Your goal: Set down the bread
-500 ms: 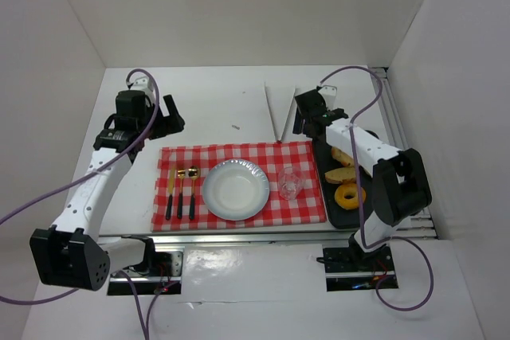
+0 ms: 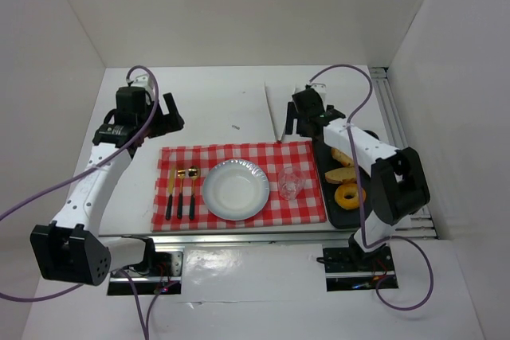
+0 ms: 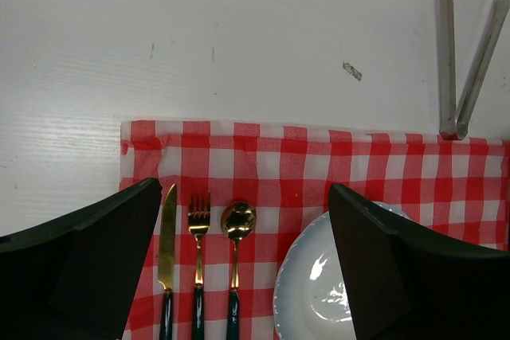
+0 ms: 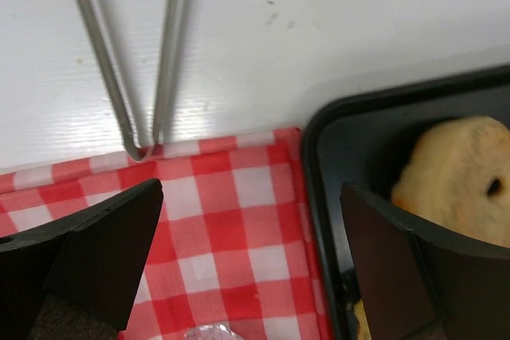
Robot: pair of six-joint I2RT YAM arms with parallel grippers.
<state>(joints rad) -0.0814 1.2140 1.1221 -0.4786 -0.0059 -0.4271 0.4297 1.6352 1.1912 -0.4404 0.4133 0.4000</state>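
Three pieces of bread lie in a black tray (image 2: 330, 211) at the right: a ring-shaped piece (image 2: 349, 195), a slice (image 2: 340, 174) and another piece (image 2: 343, 157) partly under my right arm. A white plate (image 2: 235, 189) sits mid-cloth. My right gripper (image 2: 301, 123) is open and empty, hovering over the cloth's far right corner beside the tray. The right wrist view shows the tray's rim (image 4: 316, 129) and a ring-shaped bread (image 4: 458, 177) behind its right finger. My left gripper (image 2: 166, 117) is open and empty above the cloth's far left corner.
A red checked cloth (image 2: 183, 157) carries a knife, fork and spoon (image 2: 182, 193), the plate and a clear glass (image 2: 289, 183). Metal tongs (image 2: 275, 109) lie on the white table behind the cloth; they also show in the right wrist view (image 4: 135, 61). White walls enclose the table.
My right gripper has shifted slightly left, away from the tray. My left gripper has stayed still. Nothing was picked up.
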